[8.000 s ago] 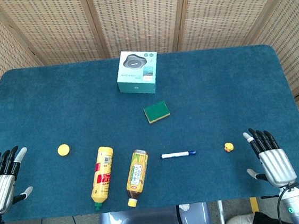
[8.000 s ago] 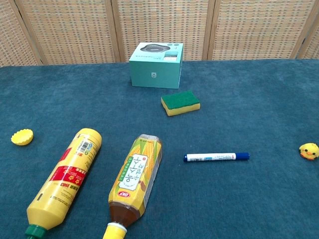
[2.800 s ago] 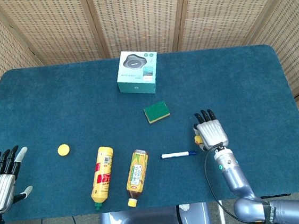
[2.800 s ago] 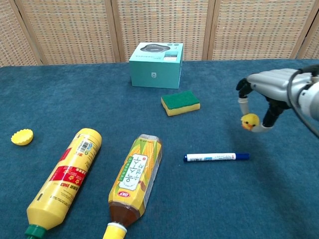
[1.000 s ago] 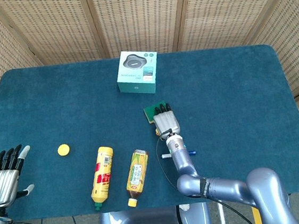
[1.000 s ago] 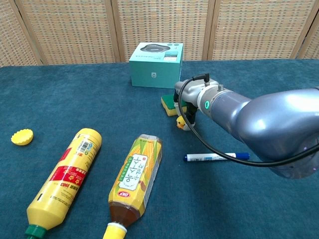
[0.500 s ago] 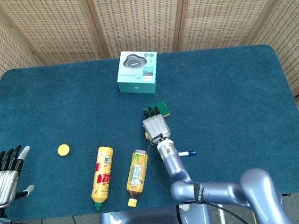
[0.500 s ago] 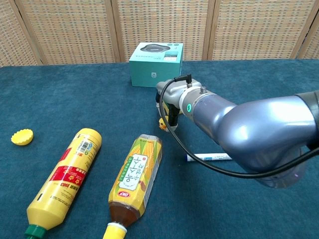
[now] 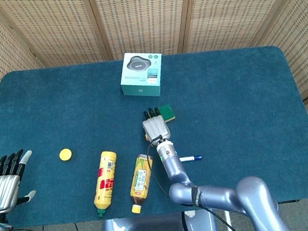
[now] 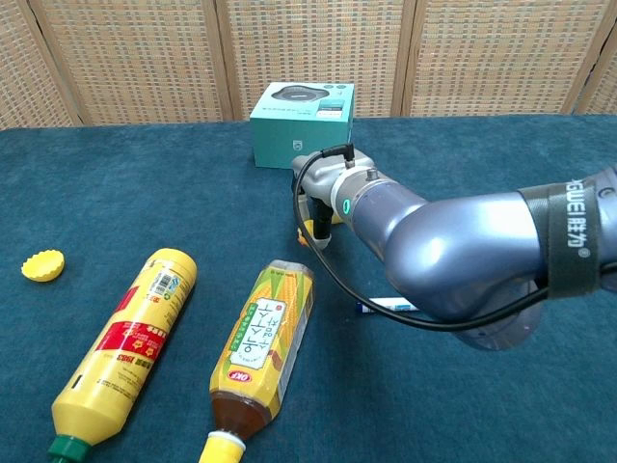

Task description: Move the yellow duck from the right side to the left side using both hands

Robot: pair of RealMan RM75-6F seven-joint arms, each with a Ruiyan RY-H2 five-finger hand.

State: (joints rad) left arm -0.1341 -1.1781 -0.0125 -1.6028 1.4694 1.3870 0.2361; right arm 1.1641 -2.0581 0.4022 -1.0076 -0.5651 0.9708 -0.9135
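Right hand (image 9: 156,128), metal-backed with black fingers, pinches the small yellow rubber duck (image 10: 309,230) beneath its palm, above the blue-carpeted bench (image 9: 240,95). Duck only partly visible in chest view, hidden in head view. Just behind the hand: green-and-yellow sponge (image 9: 168,111); further back, teal cardboard box (image 9: 142,73). Just ahead of it, the corn-tea bottle (image 9: 142,182); beside that, the yellow squeeze bottle (image 9: 106,182). Left hand (image 9: 5,183) far off at the bench's near-left edge, fingers spread, holding nothing.

Step judged: lowering the duck to the bench. Next move calls for the right hand to set down the duck.
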